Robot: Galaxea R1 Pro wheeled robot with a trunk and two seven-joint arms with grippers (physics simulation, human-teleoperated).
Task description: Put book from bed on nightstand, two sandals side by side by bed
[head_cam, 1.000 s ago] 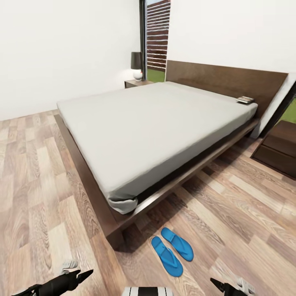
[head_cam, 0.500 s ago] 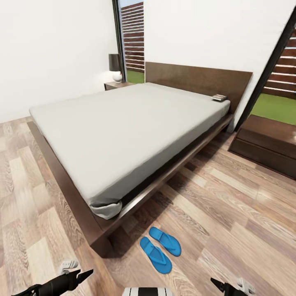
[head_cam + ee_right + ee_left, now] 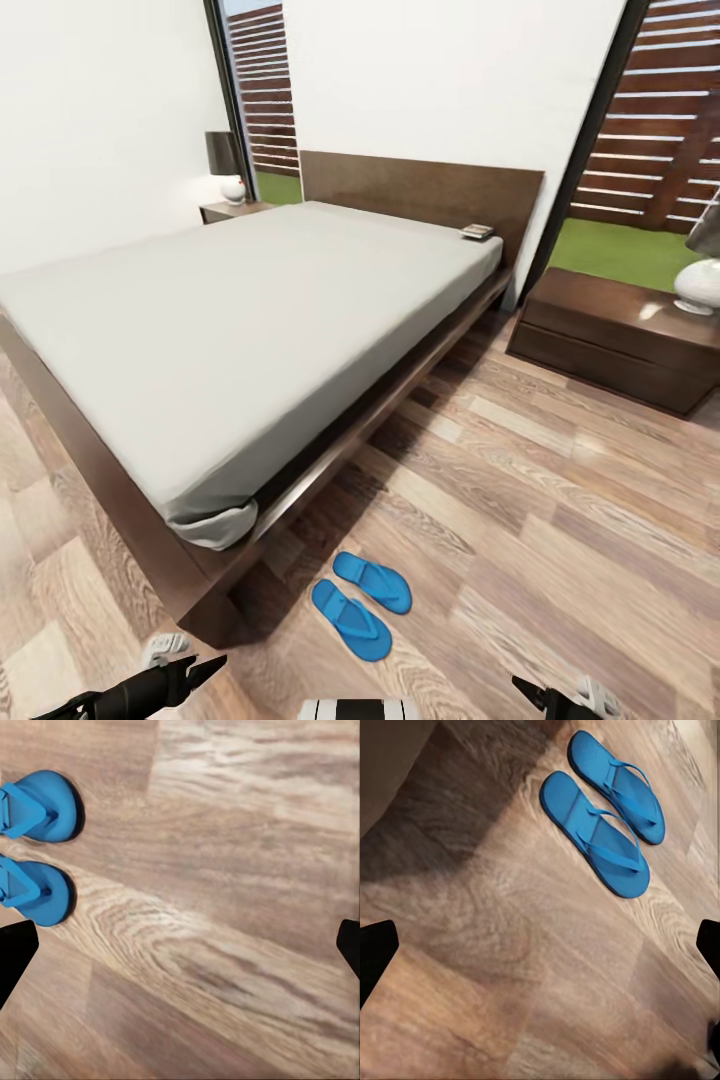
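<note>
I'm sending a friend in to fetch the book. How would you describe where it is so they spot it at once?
Find the wide bed with the dark headboard. On the mattress corner by that headboard, on the side facing the nearer nightstand, lies the book: small, flat and dark, the one thing on the pale mattress.

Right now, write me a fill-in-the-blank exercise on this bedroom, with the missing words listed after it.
1. The two sandals lie side by side on the ____, near the foot corner of the bed.
2. The book rests on the mattress close to the ____.
3. A lamp stands on the nightstand whose front has ____ drawers.
4. The sandals are coloured ____.

Missing words: floor; headboard; two; blue
</note>
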